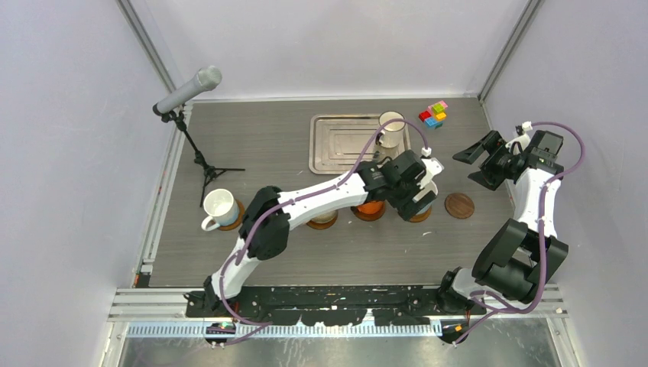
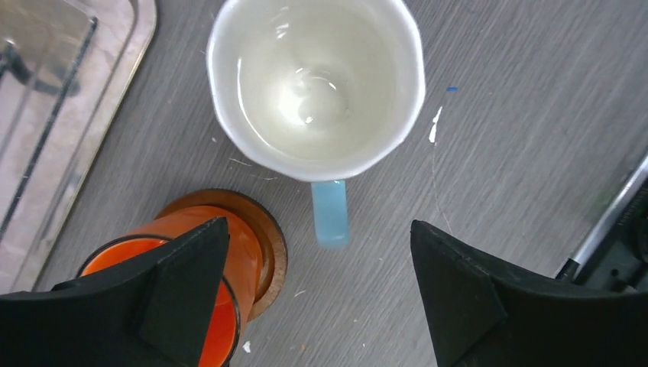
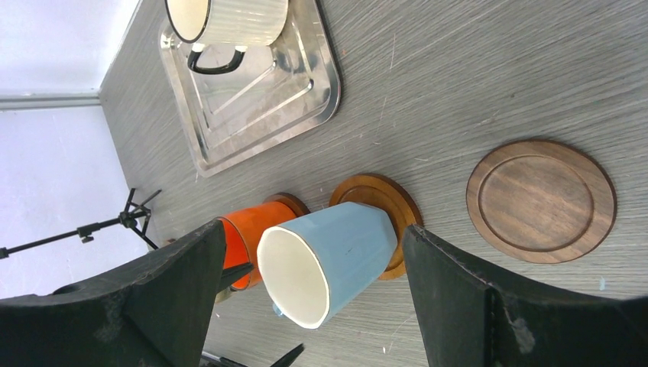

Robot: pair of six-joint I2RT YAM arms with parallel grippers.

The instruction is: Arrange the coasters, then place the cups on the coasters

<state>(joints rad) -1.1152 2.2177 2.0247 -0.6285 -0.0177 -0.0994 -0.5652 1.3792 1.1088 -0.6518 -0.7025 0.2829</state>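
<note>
A light blue cup (image 2: 315, 84) stands on a brown coaster (image 3: 397, 206). Its handle (image 2: 330, 214) points toward my left gripper (image 2: 317, 252), which is open just above it and holds nothing. Beside it an orange cup (image 2: 183, 260) sits on its own coaster (image 2: 267, 245). Further left, a cup (image 1: 323, 218) and a white cup (image 1: 219, 206) each rest on a coaster. One dark coaster (image 1: 459, 205) lies bare at the right. A whitish cup (image 1: 391, 128) stands on the silver tray (image 1: 336, 145). My right gripper (image 1: 472, 167) hangs open and empty, up and to the right of the bare coaster.
Small coloured blocks (image 1: 433, 115) lie at the back right. A microphone on a tripod (image 1: 187, 92) stands at the back left. White walls close in the table on three sides.
</note>
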